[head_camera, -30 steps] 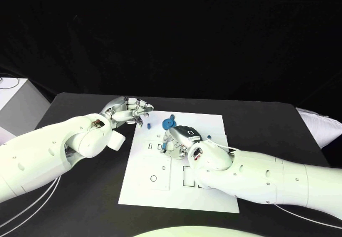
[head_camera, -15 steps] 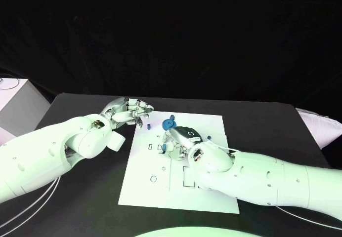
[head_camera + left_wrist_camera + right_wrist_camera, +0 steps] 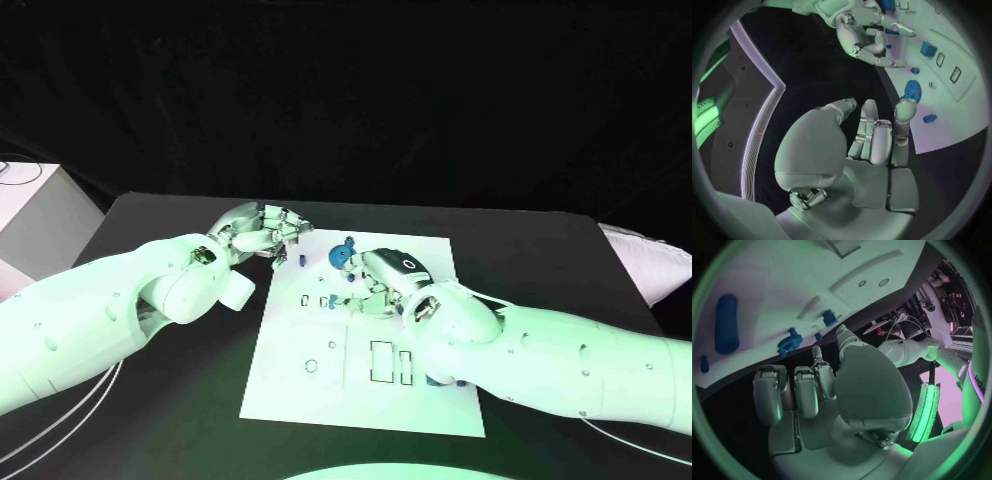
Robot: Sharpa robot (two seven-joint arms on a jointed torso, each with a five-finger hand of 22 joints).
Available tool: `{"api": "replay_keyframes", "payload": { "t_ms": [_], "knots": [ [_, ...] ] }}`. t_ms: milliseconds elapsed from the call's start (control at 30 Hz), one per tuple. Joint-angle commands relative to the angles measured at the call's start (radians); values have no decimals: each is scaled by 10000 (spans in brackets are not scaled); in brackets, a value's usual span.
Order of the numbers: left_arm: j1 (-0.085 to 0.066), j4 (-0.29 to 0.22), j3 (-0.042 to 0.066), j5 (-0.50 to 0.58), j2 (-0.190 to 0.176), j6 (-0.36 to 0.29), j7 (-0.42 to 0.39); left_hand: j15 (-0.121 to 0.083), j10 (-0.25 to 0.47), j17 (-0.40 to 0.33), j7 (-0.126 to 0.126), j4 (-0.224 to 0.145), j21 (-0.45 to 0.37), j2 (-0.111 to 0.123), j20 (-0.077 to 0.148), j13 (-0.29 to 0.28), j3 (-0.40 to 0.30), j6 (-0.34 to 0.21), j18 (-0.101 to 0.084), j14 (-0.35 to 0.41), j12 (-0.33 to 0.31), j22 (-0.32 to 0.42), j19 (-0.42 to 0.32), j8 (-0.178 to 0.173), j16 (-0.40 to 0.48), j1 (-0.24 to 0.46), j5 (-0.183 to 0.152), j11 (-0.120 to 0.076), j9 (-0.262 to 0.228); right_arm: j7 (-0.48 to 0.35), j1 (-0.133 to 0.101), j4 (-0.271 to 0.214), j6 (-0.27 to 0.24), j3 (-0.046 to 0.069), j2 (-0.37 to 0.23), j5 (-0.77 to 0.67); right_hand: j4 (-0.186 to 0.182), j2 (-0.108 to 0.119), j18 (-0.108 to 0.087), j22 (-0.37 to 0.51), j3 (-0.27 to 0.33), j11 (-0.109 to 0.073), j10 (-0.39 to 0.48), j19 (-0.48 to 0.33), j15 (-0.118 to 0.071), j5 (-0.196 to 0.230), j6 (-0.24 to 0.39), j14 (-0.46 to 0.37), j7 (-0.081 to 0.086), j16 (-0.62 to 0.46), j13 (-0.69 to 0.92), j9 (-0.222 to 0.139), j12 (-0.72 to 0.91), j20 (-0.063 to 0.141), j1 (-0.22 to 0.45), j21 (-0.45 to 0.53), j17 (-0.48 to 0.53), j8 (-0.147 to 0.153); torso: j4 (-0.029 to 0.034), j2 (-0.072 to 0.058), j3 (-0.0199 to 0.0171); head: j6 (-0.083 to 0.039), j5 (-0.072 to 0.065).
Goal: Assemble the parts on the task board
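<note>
The left hand [image 3: 264,226] sits at about ten o'clock from the middle of the task board [image 3: 332,385], over the board's far-left corner; in the left wrist view its fingers [image 3: 873,132] are bent part way in, side by side, the thumb a little apart, with nothing in them. Just right of it, near the board's far edge at twelve o'clock, a blue gear-shaped part [image 3: 342,252] with a toothed rim lies on the white plate; the left wrist view shows it as a round blue disc [image 3: 912,90], with a small blue block [image 3: 929,118] near it and a square blue piece [image 3: 927,48] further along the board. The board itself is a flat white plate with dark rectangular outlines and small round holes. The right hand [image 3: 382,283] hangs over the board at about one o'clock from its middle, just beside the gear; in the right wrist view its fingers [image 3: 795,390] are bent in towards the palm, holding nothing that can be seen; that view also shows a long blue rounded part [image 3: 726,323] and a blue flanged piece [image 3: 790,342] on the board. The black table [image 3: 159,420] carries the board; a black backdrop closes the room behind, and a white box [image 3: 36,215] stands at nine o'clock beside the table.
</note>
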State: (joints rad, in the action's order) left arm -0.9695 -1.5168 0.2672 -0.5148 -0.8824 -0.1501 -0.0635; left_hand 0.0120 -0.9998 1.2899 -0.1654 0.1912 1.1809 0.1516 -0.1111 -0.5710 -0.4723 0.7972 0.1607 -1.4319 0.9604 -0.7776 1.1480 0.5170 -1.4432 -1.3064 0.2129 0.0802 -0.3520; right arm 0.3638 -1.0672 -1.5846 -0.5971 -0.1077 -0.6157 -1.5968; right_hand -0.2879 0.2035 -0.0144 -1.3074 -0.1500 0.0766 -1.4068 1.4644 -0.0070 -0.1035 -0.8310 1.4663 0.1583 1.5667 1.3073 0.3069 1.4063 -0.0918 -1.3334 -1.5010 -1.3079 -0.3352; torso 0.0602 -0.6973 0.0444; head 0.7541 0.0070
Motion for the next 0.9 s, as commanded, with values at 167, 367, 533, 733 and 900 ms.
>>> {"api": "replay_keyframes", "payload": {
  "t_ms": [167,367,533,733,900],
  "knots": [
    [-29,-14,6,-1869,46,648,2754,-149,-694,254,252,684,383,-117,148,-1325,254,192,-187,-260,1243,-533,336,466,-138,390,20,-192,-234,-3440,-690,-246,346,78,-833,4348,190,-174,-335,-1408,-633,-21,595,321,54,-797,-247,861,-12,-351,741,4,-469,-71,-1011,1444,-2063,-97,-52,169,-79,-50,132],
    [-160,50,-5,-3478,348,1874,4503,-261,-737,272,415,929,404,-57,243,-1517,373,335,-197,-295,1401,-565,346,996,-117,460,37,-321,-632,-3914,-1231,-87,647,144,-1477,6219,160,-157,-327,-1409,-945,-80,625,343,0,-1263,-421,869,-71,-345,677,58,-487,-24,-1094,1445,-2082,-274,-41,367,-147,-105,205],
    [-490,325,-152,-4585,931,2790,5288,-329,-779,321,499,1013,439,-98,310,-1619,541,235,-215,-333,1469,-618,383,1449,-122,856,15,-392,-1105,-4065,-1436,442,763,240,-1749,6799,49,-44,-344,-1348,-1007,-59,713,323,8,-1480,-294,856,-46,-380,575,45,-565,-18,-889,1556,-2037,-243,-9,481,-155,-71,215],
    [-818,644,-375,-5289,1435,3622,5853,-356,-808,355,534,1026,481,-114,330,-1686,775,123,-230,-358,1521,-678,430,1724,-128,1474,-7,-420,-1480,-4151,-1567,908,832,281,-1846,7206,21,35,-338,-1354,-996,-49,699,341,18,-1886,-236,866,-34,-361,562,53,-541,-22,-690,1551,-2065,-250,-54,547,-205,23,286],
    [-1041,1007,-593,-5604,1762,4073,6089,-397,-758,351,610,1025,492,-168,358,-1648,915,160,-230,-352,1494,-692,438,2023,-117,1729,-4,-476,-1821,-4104,-1611,1109,935,290,-1861,7235,59,149,-336,-1357,-940,-44,608,349,21,-1864,-181,865,-31,-365,634,53,-445,-25,-649,1549,-2061,-240,-52,540,-225,116,258]
  ]
}}
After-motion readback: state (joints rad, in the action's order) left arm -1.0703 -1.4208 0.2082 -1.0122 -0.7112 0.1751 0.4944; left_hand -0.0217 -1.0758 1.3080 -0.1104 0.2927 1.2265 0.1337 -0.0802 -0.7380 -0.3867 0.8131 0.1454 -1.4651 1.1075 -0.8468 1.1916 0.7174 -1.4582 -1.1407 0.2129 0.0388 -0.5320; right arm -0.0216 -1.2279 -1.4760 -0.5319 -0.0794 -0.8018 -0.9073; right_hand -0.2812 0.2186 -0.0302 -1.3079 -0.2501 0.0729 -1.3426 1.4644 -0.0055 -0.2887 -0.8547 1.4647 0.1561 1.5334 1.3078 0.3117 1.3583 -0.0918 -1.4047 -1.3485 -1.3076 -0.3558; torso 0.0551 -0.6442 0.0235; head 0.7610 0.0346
